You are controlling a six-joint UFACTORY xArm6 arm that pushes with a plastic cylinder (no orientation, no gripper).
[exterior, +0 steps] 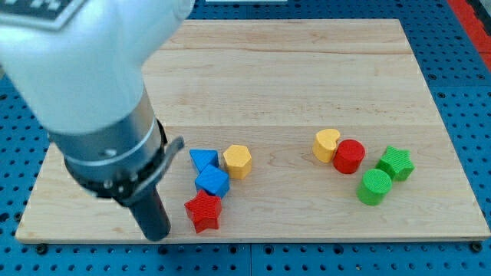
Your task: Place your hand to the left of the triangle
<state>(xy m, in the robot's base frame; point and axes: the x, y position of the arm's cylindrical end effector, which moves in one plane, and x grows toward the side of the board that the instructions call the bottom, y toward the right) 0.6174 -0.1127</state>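
Resting on the wooden board [307,69], our tip [157,234] holds nothing and sits near the red star [203,212], at the view's left of it. Up and rightward lies the blue triangle [202,159], touching the blue cube [212,182] and just beside the yellow hexagon [238,161]. Swinging carelessly, we might nudge the star into that cluster.

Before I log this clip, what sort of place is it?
Likely a lab tabletop rig: a wooden board on blue perforated panel, small coloured blocks such as the blue triangle, and my tip left of the red star.
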